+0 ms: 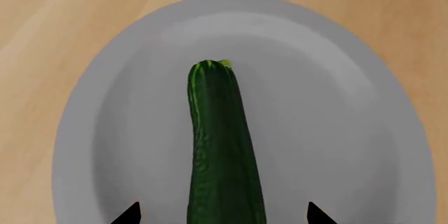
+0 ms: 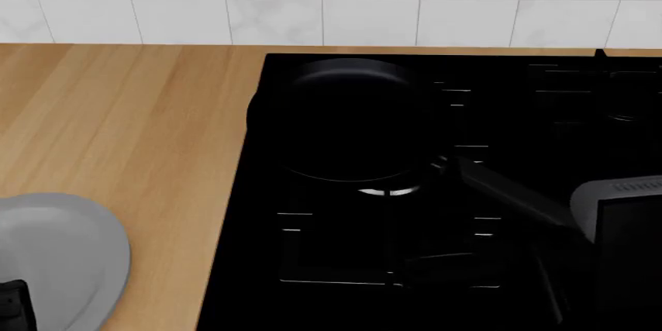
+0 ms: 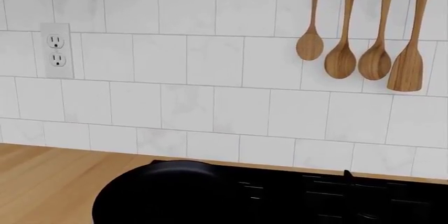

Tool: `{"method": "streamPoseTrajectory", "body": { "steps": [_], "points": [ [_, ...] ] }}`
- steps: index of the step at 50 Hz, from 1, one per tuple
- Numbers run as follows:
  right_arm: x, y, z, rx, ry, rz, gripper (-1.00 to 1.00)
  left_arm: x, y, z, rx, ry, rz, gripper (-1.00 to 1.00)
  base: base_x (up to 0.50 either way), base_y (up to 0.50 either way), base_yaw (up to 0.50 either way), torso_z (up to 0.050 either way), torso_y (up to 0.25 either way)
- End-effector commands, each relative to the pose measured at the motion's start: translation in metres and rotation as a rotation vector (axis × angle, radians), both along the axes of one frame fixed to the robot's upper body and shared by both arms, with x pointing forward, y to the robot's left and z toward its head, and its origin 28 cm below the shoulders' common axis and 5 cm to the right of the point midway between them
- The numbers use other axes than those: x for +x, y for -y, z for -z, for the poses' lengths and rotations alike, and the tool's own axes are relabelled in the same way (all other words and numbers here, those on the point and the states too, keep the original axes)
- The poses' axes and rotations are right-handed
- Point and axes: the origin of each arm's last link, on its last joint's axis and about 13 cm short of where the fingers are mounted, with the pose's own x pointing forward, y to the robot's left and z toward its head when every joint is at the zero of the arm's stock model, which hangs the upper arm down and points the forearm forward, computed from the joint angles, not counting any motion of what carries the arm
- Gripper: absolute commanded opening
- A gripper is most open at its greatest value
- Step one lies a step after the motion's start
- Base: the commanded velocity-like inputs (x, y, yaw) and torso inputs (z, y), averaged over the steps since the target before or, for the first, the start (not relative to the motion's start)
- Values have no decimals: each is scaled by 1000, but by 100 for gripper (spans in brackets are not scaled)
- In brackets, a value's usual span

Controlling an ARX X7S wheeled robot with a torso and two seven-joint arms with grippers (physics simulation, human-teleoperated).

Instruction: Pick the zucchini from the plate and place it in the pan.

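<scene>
Much of this scene is cut off or lost in black. From the head view only the right part of the plate [image 2: 73,257] shows, at the near left corner of the wooden counter [image 2: 124,122], and the vegetable on it falls outside that view altogether. A dark corner of the left arm just pokes in beside the plate. The left wrist view fills the gap: the zucchini [image 1: 220,145] lies lengthwise in the middle of the grey plate [image 1: 126,103], its paler stem end pointing away from the camera, its other end running out of view. The left gripper [image 1: 222,214] shows only as two black fingertips [image 1: 129,214], one on either side of the zucchini and clear of it, so the claw is spread wide and grips nothing.

The pan [image 2: 346,122] sits on the far left burner of the black stove [image 2: 310,269], nearly lost against it; its rim and handle [image 2: 507,191] are only faintly traced, the handle running to the near right. The right arm is a grey and black block at the near right edge, and its claw shows only faintly against the black stove.

Behind it all stands a white tiled wall [image 3: 210,103] with a power outlet [image 3: 56,50] and three wooden spoons [image 3: 360,30] and a wooden spatula hanging at the far right.
</scene>
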Motion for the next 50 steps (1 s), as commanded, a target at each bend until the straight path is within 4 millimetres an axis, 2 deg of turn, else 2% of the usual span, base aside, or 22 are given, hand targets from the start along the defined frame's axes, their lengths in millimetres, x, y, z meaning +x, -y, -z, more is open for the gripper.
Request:
{"method": "streamPoseTrajectory", "body": {
  "steps": [1,3,4,17,19,24,26,31,32,33,44,47,50],
  "points": [
    [0,0,-1,1,-1,-1,100,-1,-1,0,-1,-1,-6,100,0,0,0,0,0],
    [0,0,-1,1,-1,-3,100,-1,-1,0,2,1,-6,100,0,0,0,0,0],
    [0,0,-1,2,-1,-1,100,-1,-1,0,4,2,-7,-100,0,0,0,0,0],
    [0,-1,-1,9,-3,-2,100,-2,2,-3,8,14,11,-100,0,0,0,0,0],
    [0,-1,-1,9,-2,-2,100,-3,3,-14,26,59,16,-100,0,0,0,0,0],
    [1,-2,-2,12,2,-5,100,-8,11,-68,81,246,75,-100,0,0,0,0,0],
    [2,-2,-2,15,9,-6,100,-10,15,-82,98,291,102,-100,0,0,0,0,0],
    [7,-4,-2,23,22,-4,100,-2,18,-78,84,294,145,-100,0,0,0,0,0],
    [10,-4,-2,28,25,2,100,3,22,-64,73,260,182,-100,0,0,0,0,0],
    [11,-5,-2,28,30,1,100,7,24,-59,66,255,193,-100,0,0,0,0,0],
    [25,-9,2,29,48,17,100,32,31,-57,52,314,301,-100,0,0,0,0,0],
    [26,-9,4,34,56,19,100,39,27,-51,58,305,290,-100,0,0,0,0,0],
    [26,-11,3,36,65,16,100,46,28,-54,65,321,310,-100,0,0,0,0,0]
  ]
}}
